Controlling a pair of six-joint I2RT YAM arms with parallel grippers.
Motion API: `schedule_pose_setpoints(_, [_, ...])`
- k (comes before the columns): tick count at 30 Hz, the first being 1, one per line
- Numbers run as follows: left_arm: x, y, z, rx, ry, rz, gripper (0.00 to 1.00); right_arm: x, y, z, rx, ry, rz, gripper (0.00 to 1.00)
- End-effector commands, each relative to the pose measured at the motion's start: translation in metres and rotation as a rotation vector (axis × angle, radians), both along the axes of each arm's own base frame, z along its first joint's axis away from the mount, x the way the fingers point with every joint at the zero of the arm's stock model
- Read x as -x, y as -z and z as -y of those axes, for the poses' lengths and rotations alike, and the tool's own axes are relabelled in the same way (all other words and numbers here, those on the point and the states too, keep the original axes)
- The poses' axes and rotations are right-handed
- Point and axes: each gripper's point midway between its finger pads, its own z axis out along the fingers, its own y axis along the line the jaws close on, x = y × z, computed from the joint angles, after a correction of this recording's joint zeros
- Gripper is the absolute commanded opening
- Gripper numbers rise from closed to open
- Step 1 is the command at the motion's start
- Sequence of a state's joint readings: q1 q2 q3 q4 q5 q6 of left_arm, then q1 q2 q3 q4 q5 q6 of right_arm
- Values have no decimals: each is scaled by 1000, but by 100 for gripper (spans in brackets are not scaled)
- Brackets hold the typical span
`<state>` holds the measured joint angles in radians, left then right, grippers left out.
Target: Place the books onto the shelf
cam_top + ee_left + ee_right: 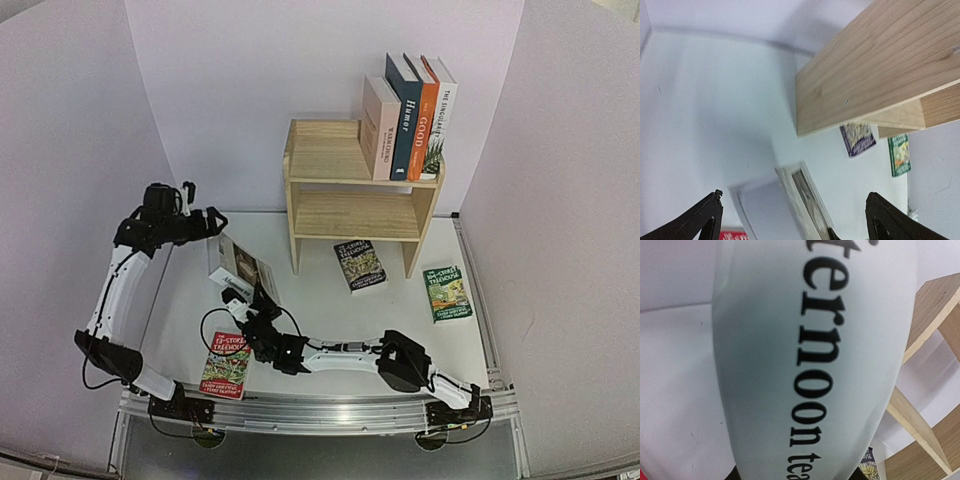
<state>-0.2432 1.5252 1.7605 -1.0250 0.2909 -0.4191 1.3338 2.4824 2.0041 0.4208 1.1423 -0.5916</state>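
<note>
Where the left gripper point(218, 220) hangs: over the left side of the white tabletop point(320, 300), fingers spread wide and holding nothing. The leaning book's top edge sits just below, between them.
Red thin paperback point(226, 365): flat at the near left, cover up, titled "13-Storey Treehouse".
White book with a coffee-cup picture on its cover point(240, 265): stands on end, tilted, left of centre. The right wrist view shows "...ternoon tea" on its spine.
Right gripper point(243, 297): at that book's lower end, apparently pinching it. Its fingers are hidden behind the spine in its own view.
Deciding relation: the shelf lies to the right of and beyond the held book, well apart. The book's long axis runs up and away from the right gripper, so it looks roughly oriented for standing. The right arm has it; the left is only near.
Light pine two-tier shelf point(320, 150): at the back centre. The left half of the top board is bare, probably the slot to aim for.
Dark purple thin paperback point(360, 266): flat before the shelf; "Treehouse" is legible, the number is not.
Shelved row, top right: pinkish-white book point(381, 125), spine unreadable; navy book point(404, 115), "Humor"; orange book point(423, 115), "GOOD"; white palm-leaf book point(440, 105), "The Singulari...".
Green thin paperback point(447, 292): flat at the right, "Treehouse".
</note>
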Motion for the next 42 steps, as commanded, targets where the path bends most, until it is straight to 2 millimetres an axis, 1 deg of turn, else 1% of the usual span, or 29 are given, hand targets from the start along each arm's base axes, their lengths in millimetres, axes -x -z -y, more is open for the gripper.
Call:
schedule_pose_setpoints(1, [0,-142,-41,-166,-94,537,100,14,-150,22,-362,-104,16,4])
schedule_pose_setpoints(2, [0,-153,-49,-196,-127,570,100,17,-161,21,-378,-146,0,5])
schedule_pose_setpoints(4, [0,-173,-66,-257,-210,626,100,21,-188,26,-456,-215,-40,5])
schedule_pose_setpoints(6, [1,-192,-76,-290,-250,681,100,21,-205,30,-497,-279,-97,5])
schedule_pose_setpoints(8, [3,-209,-79,-303,-267,726,100,16,-217,35,-532,-313,-142,5])
schedule_pose_setpoints(9, [4,-213,-79,-312,-263,739,100,17,-226,37,-542,-332,-146,5])
schedule_pose_setpoints(11, [4,-215,-81,-334,-261,749,100,22,-255,45,-570,-365,-117,5])
schedule_pose_setpoints(12, [4,-211,-82,-345,-258,741,100,23,-273,50,-587,-373,-94,5])
schedule_pose_setpoints(14, [5,-193,-81,-358,-241,705,100,25,-309,67,-622,-369,-37,6])
schedule_pose_setpoints(16, [7,-172,-77,-347,-212,666,100,23,-349,90,-659,-348,32,8])
schedule_pose_setpoints(17, [9,-161,-75,-338,-204,642,100,18,-363,104,-672,-321,60,9])
schedule_pose_setpoints(18, [10,-151,-74,-328,-196,620,100,10,-372,117,-680,-285,84,10])
schedule_pose_setpoints(19, [12,-142,-72,-319,-189,600,100,0,-377,131,-683,-241,102,10])
schedule_pose_setpoints(22, [17,-120,-68,-289,-170,547,100,-43,-379,179,-716,-82,131,10])
schedule_pose_setpoints(25, [22,-108,-65,-269,-157,521,100,-71,-385,212,-764,-19,154,11])
schedule_pose_setpoints(28, [24,-99,-65,-267,-156,501,100,-99,-385,236,-765,56,188,10])
schedule_pose_setpoints(30, [24,-94,-66,-266,-157,492,100,-113,-385,245,-760,85,207,11])
schedule_pose_setpoints(35, [25,-89,-66,-267,-158,485,100,-137,-380,256,-742,158,246,14])
schedule_pose_setpoints(39, [27,-85,-67,-269,-159,478,100,-152,-369,264,-715,227,254,15])
schedule_pose_setpoints(42, [28,-82,-67,-270,-161,471,100,-160,-356,269,-703,260,240,15])
